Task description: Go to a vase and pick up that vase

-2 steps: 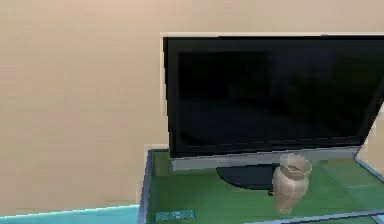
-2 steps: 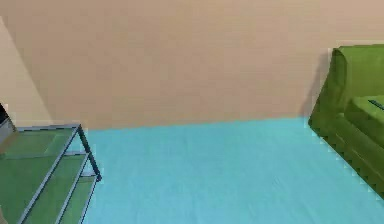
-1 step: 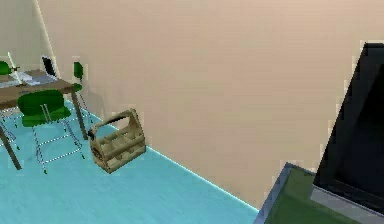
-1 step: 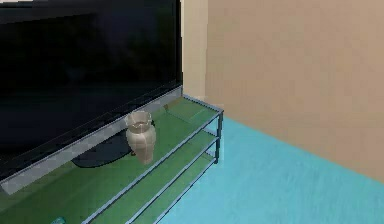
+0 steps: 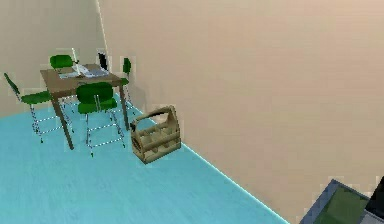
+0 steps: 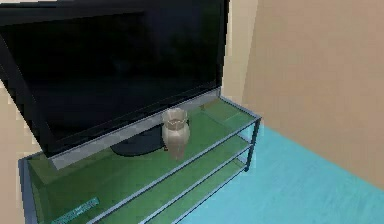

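Arm side view: the vase [image 6: 176, 132] stands upright on the glass top of the TV stand [image 6: 232, 118], just in front of the television [image 6: 110, 60] and beside its foot. It lies out on the reaching side, near the middle of that view, with its long axis vertical. I cannot tell the state of the fingers or where they are relative to the vase. The next move is probably a level reach straight outward.
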Tool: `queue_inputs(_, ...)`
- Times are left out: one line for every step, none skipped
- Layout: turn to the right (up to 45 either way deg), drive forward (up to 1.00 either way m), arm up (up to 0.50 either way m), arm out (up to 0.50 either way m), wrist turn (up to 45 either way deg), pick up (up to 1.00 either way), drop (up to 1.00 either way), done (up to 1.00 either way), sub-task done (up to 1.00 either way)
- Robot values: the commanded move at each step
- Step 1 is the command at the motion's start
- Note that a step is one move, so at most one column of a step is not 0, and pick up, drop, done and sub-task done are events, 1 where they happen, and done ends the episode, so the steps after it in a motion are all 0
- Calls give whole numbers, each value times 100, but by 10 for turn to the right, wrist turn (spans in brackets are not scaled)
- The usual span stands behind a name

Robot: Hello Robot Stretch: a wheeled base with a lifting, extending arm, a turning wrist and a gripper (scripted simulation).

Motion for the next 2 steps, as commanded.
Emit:
queue_inputs(0,0,50,0,0,0,0,0,0)
queue_inputs(0,0,34,0,0,0,0,0,0)
